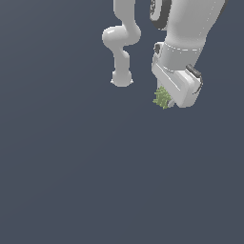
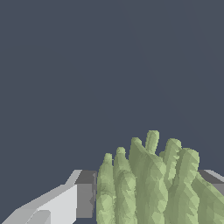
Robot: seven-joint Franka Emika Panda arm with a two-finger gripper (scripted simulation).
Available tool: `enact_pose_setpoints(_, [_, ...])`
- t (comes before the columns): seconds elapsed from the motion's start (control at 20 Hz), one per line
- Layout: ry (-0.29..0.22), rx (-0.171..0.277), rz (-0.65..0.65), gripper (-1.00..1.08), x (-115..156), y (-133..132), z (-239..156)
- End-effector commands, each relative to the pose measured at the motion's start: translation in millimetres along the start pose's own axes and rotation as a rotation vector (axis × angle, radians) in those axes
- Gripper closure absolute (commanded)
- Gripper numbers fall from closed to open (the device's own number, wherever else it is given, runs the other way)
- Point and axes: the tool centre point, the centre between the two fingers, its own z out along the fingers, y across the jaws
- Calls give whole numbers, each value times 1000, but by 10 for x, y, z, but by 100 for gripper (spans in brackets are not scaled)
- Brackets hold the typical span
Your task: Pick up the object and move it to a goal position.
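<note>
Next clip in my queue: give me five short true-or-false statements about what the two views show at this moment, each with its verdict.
1. The green object sits between the fingers of the tool. True.
2. The tool is wide open with nothing in it. False: both fingers flank the object, touching its sides.
3. The object has a bumpy, ridged surface. True; the wrist view shows the ridges.
4. The object is red and smooth. False: it is olive green and lumpy.
5. In the exterior view the tool is near the bottom edge. False: it is in the upper part, toward that view's right.
</note>
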Motion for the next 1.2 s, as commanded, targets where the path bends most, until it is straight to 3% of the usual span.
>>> enact_pose_setpoints(0.0, [1,-1,1,108,-135,21,-276])
enact_pose_setpoints(0.55, [-1,-1,-2,108,-646,45,-1280])
enact_pose_setpoints(1.15, [-2,-1,-3,108,-868,29,-1711])
